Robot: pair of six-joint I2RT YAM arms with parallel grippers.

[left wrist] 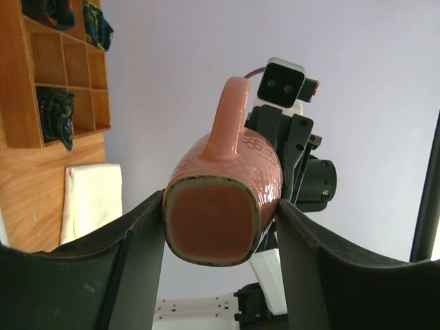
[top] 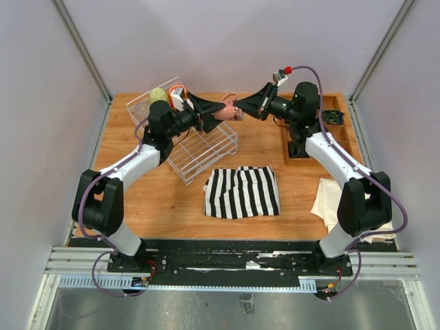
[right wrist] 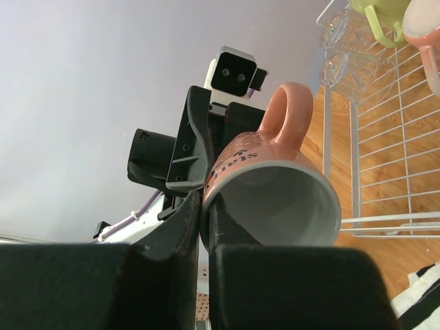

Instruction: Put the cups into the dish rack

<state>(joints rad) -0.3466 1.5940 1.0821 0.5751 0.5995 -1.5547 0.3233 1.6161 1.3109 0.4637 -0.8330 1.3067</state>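
Observation:
A pink mug (top: pixel 230 111) hangs on its side in mid-air between both arms, above the right edge of the white wire dish rack (top: pixel 199 155). My right gripper (top: pixel 242 108) is shut on its rim, one finger inside and one outside (right wrist: pixel 206 213). My left gripper (top: pixel 217 114) has its fingers on both sides of the mug's base (left wrist: pixel 220 227), touching it. In the rack stand a yellow-green mug (top: pixel 157 94), an orange mug (top: pixel 179 92) and clear glass tumblers (top: pixel 137 106). The rack (right wrist: pixel 337 137), the tumblers (right wrist: pixel 347 48) and the yellow-green mug (right wrist: pixel 381 17) also show in the right wrist view.
A black-and-white striped cloth (top: pixel 242 192) lies in front of the rack. A cream cloth (top: pixel 330 199) lies at the right. A wooden compartment tray (top: pixel 323 130) with dark items stands at the back right and also shows in the left wrist view (left wrist: pixel 62 69).

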